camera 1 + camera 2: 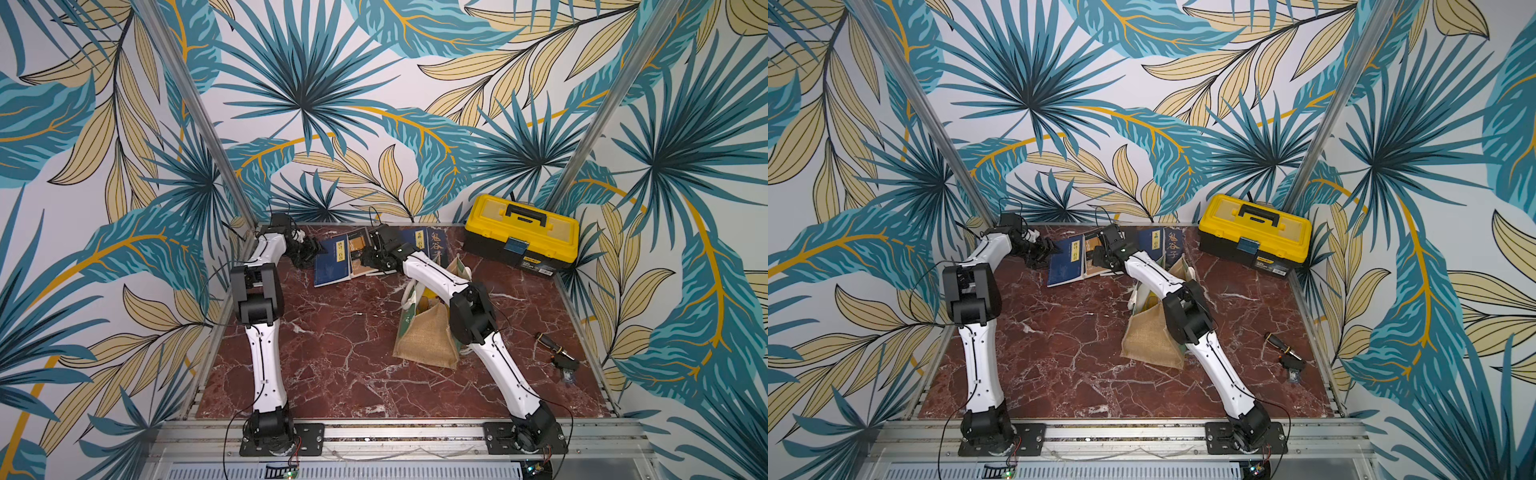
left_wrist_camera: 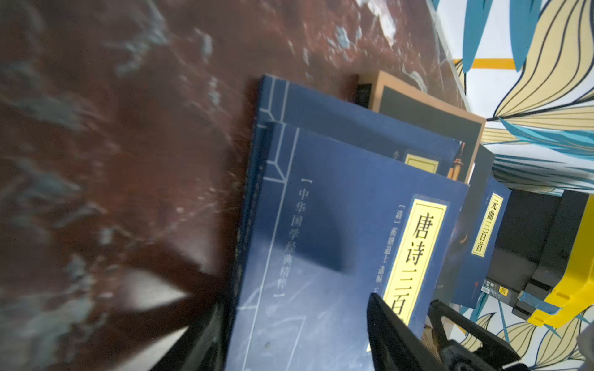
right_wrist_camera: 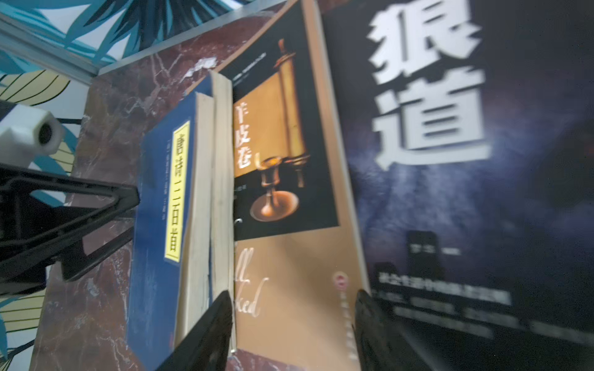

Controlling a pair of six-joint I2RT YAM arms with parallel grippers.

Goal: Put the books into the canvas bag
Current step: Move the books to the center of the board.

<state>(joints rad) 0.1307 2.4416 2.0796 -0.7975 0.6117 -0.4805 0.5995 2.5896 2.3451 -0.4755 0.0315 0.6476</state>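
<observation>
Several books lie in an overlapping pile at the back of the table. A navy book (image 1: 330,264) (image 2: 321,241) with a yellow title strip tops the pile's left end. My left gripper (image 1: 312,250) (image 2: 295,337) is open, one finger beside that book's spine and the other over its cover. My right gripper (image 1: 372,266) (image 3: 294,321) is open over a tan book (image 3: 289,282), between the navy stack and a dark book (image 3: 450,160). More navy and dark books (image 1: 430,243) lie behind the right arm. The canvas bag (image 1: 424,340) (image 1: 1152,343) stands mid-table, partly under the right arm.
A yellow-and-black toolbox (image 1: 521,235) stands in the back right corner. A small black tool (image 1: 559,353) lies near the table's right edge. The leaf-patterned walls close in the table on three sides, close behind the books.
</observation>
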